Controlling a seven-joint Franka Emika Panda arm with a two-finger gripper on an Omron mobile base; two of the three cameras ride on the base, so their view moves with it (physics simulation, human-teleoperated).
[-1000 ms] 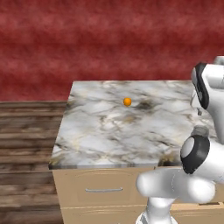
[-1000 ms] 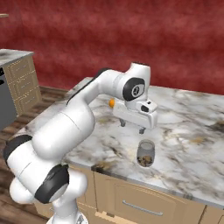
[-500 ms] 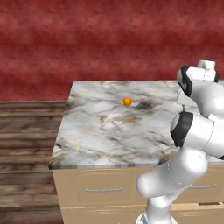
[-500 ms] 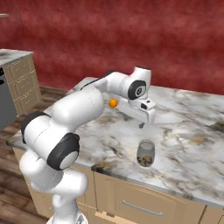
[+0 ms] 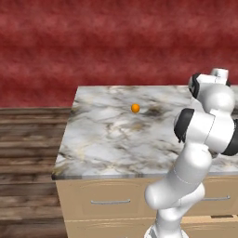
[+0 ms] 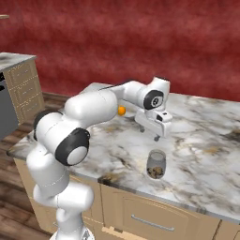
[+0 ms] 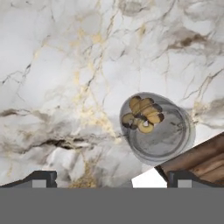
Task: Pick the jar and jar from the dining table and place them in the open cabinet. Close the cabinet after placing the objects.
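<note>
Marble desk [image 6: 201, 154] before a red wall, tool [image 6: 149, 133] hovering wide open and empty.
Hand view looks down into the jar [image 7: 156, 128] just below the tool; left base view shows an orange ball [image 5: 135, 108].

Arm links [image 6: 89, 108]: I see smooth, glossy white shells, rounded and tubular.
Joints [image 6: 72, 146]: I see dark grey to black rings and round caps between the white segments.
Wrist cap [image 6: 154, 99]: black disc with a small pale mark at its centre, too small for me to read.
Gripper [image 6: 149, 132]: white boxy body, I think with short dark fingertips [image 7: 43, 178].
</note>
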